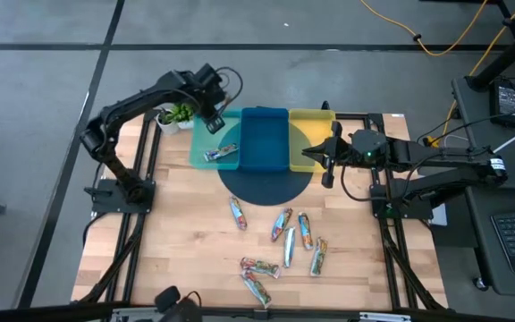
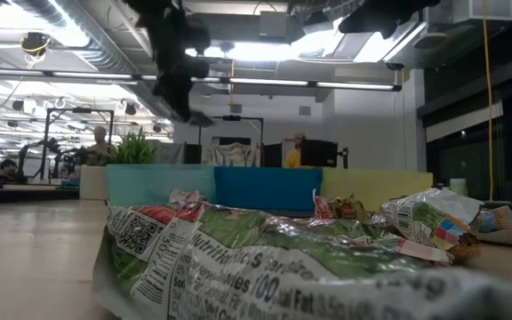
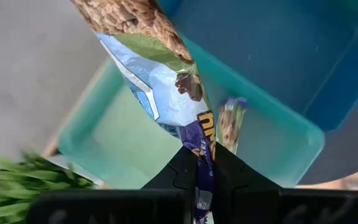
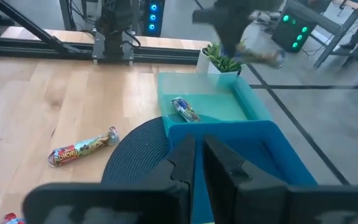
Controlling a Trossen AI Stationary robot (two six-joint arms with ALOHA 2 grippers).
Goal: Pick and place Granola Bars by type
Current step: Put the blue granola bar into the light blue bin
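Note:
My left gripper (image 1: 215, 121) hovers over the teal tray (image 1: 206, 143) at the far left and is shut on a blue granola bar (image 3: 157, 81). One blue bar (image 1: 222, 154) lies flat on the teal tray's floor. The blue tray (image 1: 264, 134) and the yellow tray (image 1: 316, 121) stand to its right. Several multicoloured and silver bars (image 1: 289, 241) lie scattered on the near half of the table. My right gripper (image 1: 329, 159) waits shut beside the yellow tray, holding nothing. My left gripper pinches the blue bar by the crimped end of its wrapper (image 3: 202, 149) between its two fingers. The fingers point steeply down. The bar reaches out past the fingertips, lifted clear above the teal tray's floor.
A small potted plant (image 1: 179, 114) stands just left of the teal tray, close to my left gripper. A dark round mat (image 1: 266, 190) lies under the trays' near edge. The table's near left part is bare wood (image 1: 159, 241).

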